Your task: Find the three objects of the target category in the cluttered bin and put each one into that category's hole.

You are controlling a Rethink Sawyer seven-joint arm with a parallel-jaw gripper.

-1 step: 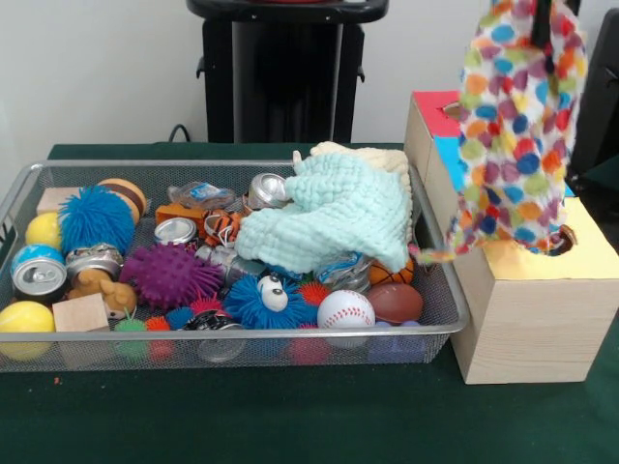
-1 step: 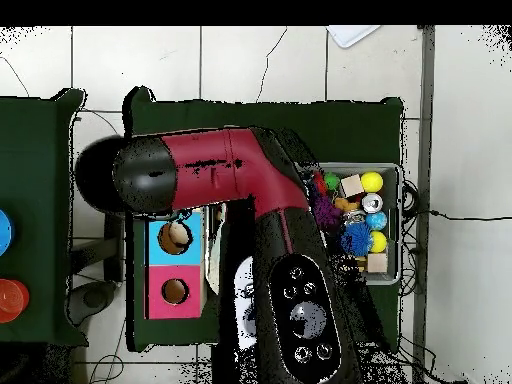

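A polka-dot cloth [image 1: 517,126] hangs from the top right of the front view. Its lower end reaches the hole [image 1: 565,242] in the yellow top of the wooden box [image 1: 527,329]. My gripper [image 1: 545,14] shows only as a dark tip at the cloth's upper end, shut on it. In the wire bin [image 1: 29,184] a mint green cloth [image 1: 334,208] lies over a cream cloth [image 1: 382,159] at the right end. In the overhead view my arm [image 2: 250,200] covers the yellow section; the blue hole [image 2: 175,237] and the pink hole [image 2: 175,291] show.
The bin holds a baseball [image 1: 345,309], a brown football [image 1: 395,302], a blue spiky ball [image 1: 96,217], a purple spiky ball [image 1: 169,275], cans [image 1: 39,275], yellow balls [image 1: 26,317] and a wooden block [image 1: 80,313]. The box stands against the bin's right end.
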